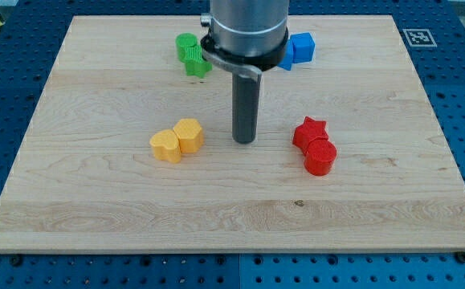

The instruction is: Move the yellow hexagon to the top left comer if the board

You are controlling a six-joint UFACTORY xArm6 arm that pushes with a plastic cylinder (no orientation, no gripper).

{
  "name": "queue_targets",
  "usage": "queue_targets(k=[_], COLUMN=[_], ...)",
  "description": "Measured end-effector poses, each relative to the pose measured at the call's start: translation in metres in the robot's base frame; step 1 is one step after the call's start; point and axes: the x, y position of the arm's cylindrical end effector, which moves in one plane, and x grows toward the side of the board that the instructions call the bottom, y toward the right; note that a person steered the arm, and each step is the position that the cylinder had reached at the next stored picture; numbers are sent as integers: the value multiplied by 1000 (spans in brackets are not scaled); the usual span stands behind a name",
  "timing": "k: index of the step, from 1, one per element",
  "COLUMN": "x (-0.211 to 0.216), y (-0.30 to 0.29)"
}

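Observation:
Two yellow blocks touch each other left of the board's middle. The right one is the yellow hexagon point(189, 135); the left one is a rounder yellow block point(166, 146). My tip point(244, 140) rests on the board about a block's width to the right of the yellow hexagon, not touching it. The rod rises from there to the arm's grey body at the view's top.
A red star point(309, 131) and a red cylinder point(321, 156) touch, right of my tip. A green block point(192, 54) and a blue block point(299, 49) sit near the top edge, partly hidden by the arm. The wooden board point(95, 225) lies on a blue perforated table.

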Motion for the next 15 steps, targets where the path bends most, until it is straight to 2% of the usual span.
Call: queue_targets(k=[1, 2, 4, 8, 12, 13, 15], x=[29, 32, 26, -48, -51, -67, -79], y=[-8, -12, -56, -122, -79, -81, -128])
